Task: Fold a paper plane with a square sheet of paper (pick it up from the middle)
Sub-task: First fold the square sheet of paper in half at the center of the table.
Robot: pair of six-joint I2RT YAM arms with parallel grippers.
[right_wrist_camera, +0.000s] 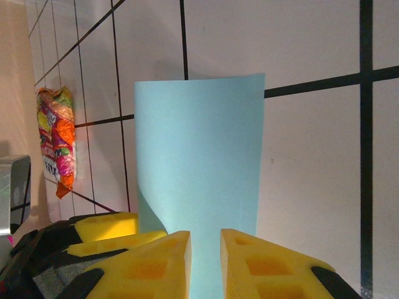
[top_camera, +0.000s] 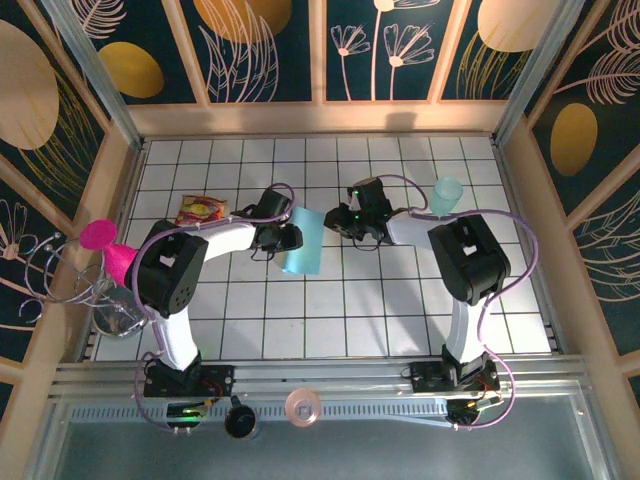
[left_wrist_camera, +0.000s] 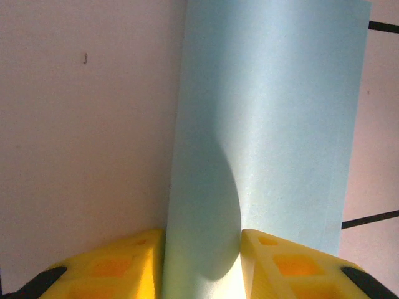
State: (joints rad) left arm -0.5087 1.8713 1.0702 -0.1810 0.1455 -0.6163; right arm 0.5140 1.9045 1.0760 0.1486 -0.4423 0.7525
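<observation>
Left pincer (top_camera: 288,240): I am gripping the paper (top_camera: 302,240) at its left side. In the left wrist view the two yellow fingers (left_wrist_camera: 140,265) are standing on both sides of the bent sheet and touching it. The gap between them is rather wide, because the paper is bulging there as a rounded fold.

Right pincer (top_camera: 334,220): I am gripping the same paper from the other side. In the right wrist view my fingers (right_wrist_camera: 265,265) are standing close together, and a thin strip of light blue is showing in the narrow gap between them.

Paper, place: it is sitting in the middle part of the tiled worktop (top_camera: 400,300), a little left of centre, between my two pincers.

Paper, shape: from above it is looking like a narrow upright strip, bent over along its length and not lying flat. In the right wrist view its far edge is curving slightly.

Paper, contact with worktop: I cannot tell if it is resting on the tiles or is lifted a little.

Cup (top_camera: 447,195): it is standing beside my right arm, well apart from the paper.

Snack bag (top_camera: 203,210): it is lying on the tiles to the left, behind my left arm, apart from the paper.
</observation>
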